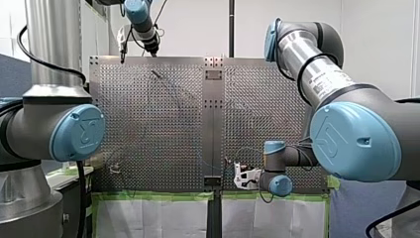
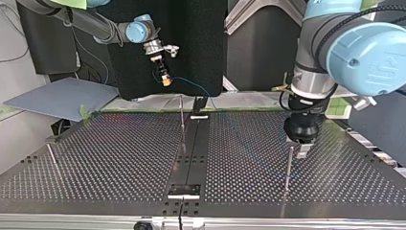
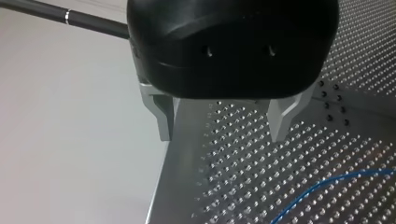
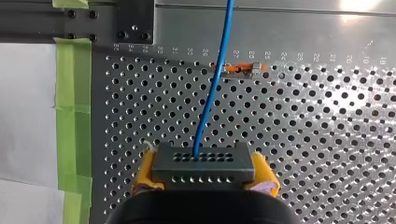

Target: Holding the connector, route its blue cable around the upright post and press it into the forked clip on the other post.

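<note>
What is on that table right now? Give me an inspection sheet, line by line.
Surface: perforated metal table.
Job's things: connector held; centre post and side post upright; orange piece beside the blue cable, perhaps the clip.
Clutter: nothing seen.
Grippers: right gripper shut on the connector; left gripper open, holding nothing.
Cables: blue cable runs from the connector ahead of the right gripper; no clipping seen.
Surroundings: green tape along the table edge; grey sheet beside it.

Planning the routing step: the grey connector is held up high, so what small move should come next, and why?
Probably lower my right gripper toward the thin metal post: it grips the grey perforated connector aloft, and the blue cable is not yet around it.
</note>
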Tool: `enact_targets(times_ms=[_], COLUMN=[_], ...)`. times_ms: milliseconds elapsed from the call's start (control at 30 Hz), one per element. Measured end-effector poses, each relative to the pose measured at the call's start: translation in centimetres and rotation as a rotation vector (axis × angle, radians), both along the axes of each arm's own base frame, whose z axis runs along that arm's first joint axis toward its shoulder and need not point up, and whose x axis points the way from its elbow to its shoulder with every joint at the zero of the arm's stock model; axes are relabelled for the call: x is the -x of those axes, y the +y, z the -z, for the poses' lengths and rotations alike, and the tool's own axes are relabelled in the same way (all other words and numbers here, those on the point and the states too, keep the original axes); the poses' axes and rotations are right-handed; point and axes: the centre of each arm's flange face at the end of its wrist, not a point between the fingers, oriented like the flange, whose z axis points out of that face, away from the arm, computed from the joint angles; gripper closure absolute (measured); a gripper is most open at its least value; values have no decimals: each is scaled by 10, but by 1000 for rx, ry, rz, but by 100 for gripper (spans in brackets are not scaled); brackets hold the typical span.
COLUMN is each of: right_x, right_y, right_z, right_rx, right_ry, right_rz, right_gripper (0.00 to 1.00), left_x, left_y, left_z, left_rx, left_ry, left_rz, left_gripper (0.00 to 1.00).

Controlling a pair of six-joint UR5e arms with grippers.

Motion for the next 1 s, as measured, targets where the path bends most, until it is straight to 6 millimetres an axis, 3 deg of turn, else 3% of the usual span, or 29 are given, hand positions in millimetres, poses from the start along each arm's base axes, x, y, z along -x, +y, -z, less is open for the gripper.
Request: enact_targets(times_ms=[1000], right_x=[-2], right_y=[3], right_z=[1], right_rx=[-8], right_ry=[7], right_rz=[-6], right_gripper=[100], left_x=[0], left_y=[5], left_z=[6], left_rx=[-5], left_ry=[29], left_rz=[-74], left_gripper=[0])
